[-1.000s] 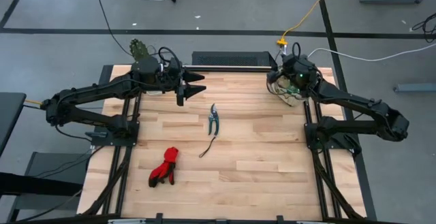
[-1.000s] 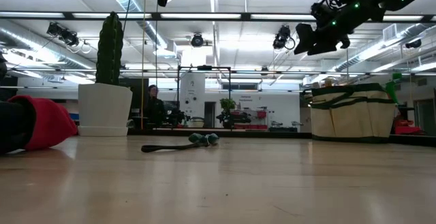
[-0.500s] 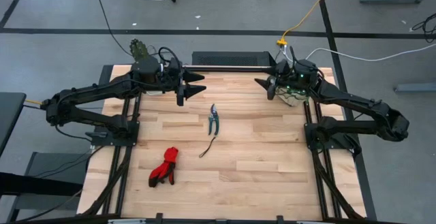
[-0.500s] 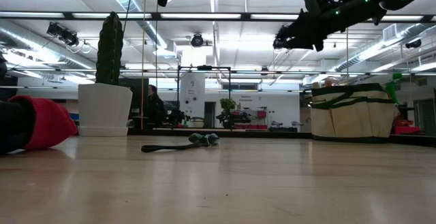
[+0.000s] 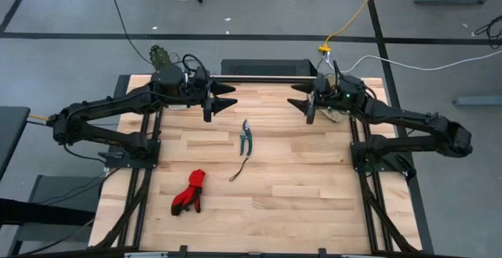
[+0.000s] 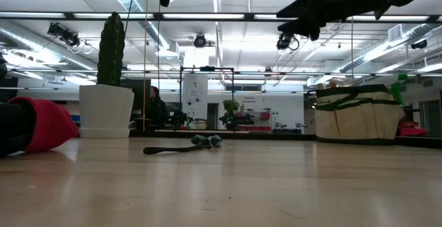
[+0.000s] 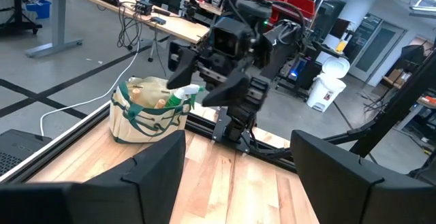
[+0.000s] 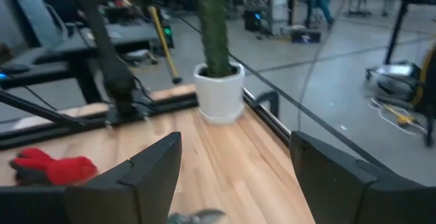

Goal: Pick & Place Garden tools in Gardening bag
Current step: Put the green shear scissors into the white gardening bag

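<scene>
Beige gardening bag [image 7: 146, 112] holds the sprayer [image 7: 184, 94]; shears [image 5: 245, 137], cord [image 5: 238, 169], gloves [image 5: 189, 192] remain (both end effectors spread, empty).

**Counter layout, high view**

Shears [image 5: 245, 136] lie at the centre of the counter [image 5: 298, 195], a cord [image 5: 238, 170] just below them. Gloves [image 5: 189, 192] lie lower left. The bag [image 5: 336, 110] sits upper right, the cactus pot [image 5: 161, 56] upper left.

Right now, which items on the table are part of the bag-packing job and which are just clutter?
Job: shears, cord, red gloves, sprayer, bag.
Not job: cactus in white pot.
</scene>
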You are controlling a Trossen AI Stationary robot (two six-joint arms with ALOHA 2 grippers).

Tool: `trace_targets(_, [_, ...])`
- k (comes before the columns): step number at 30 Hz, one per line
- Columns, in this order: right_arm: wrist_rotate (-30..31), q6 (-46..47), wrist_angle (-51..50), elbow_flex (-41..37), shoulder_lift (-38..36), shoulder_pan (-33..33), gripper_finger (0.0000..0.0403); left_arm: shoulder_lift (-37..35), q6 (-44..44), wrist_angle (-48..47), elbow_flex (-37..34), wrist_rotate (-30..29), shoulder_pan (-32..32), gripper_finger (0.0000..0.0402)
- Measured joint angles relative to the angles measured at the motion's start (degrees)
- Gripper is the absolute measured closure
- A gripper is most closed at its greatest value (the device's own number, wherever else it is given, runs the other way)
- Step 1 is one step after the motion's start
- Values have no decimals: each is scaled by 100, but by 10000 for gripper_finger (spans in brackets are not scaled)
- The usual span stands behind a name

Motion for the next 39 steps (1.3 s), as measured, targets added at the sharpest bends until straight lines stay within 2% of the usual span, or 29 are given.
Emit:
trace_targets(8, [2, 289, 163, 0, 0, 519, 127, 0, 75, -14, 0, 21, -9, 131])
trace_targets(16, [156, 507, 179, 0, 0, 685, 127, 0, 1545, -171, 0, 17, -411, 131])
trace_targets(25, [320, 720, 343, 0, 0, 683, 127, 2, 2491, -1047, 0, -885, -823, 131])
trace_targets(33, [304, 879, 596, 2, 0, 681, 127, 7, 3647, -1971, 0, -907, -1066, 131])
trace_targets(39, [304, 1018, 596, 2, 0, 681, 127, 7, 4509, -2278, 0, -897, -1176, 131])
